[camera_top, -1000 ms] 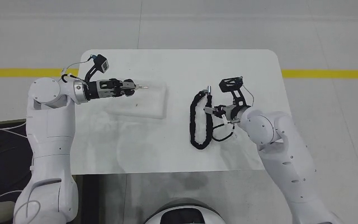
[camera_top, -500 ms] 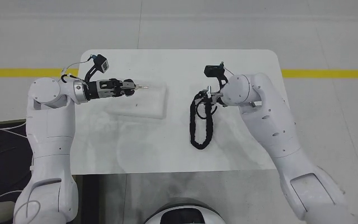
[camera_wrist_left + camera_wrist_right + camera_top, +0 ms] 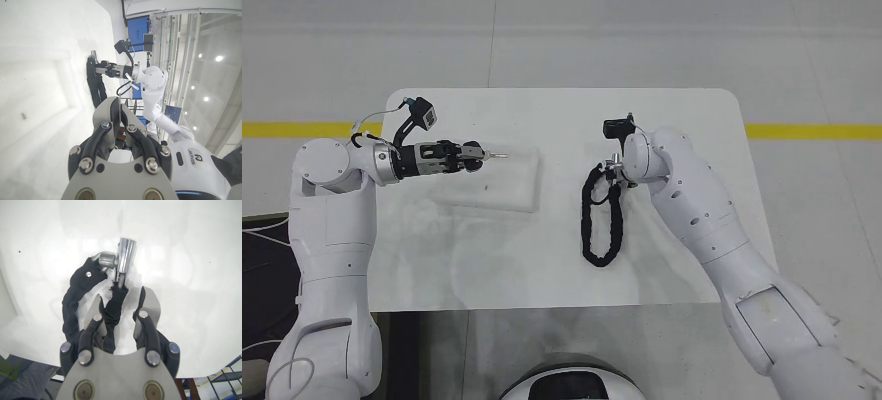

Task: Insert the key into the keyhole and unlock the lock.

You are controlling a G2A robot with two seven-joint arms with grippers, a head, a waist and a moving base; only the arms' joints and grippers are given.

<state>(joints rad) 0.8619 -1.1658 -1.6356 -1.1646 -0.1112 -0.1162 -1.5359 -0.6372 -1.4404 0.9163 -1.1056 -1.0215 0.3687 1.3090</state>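
Left gripper (image 3: 479,155) pinches key (image 3: 499,156) — lock (image 3: 125,256) well apart

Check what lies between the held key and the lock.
In the top view, the white tray, then bare table, lie between key and lock.

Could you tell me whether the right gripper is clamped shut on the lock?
No, the right gripper stands open, its fingers apart either side of the black chain sleeve, short of the lock's metal cylinder.
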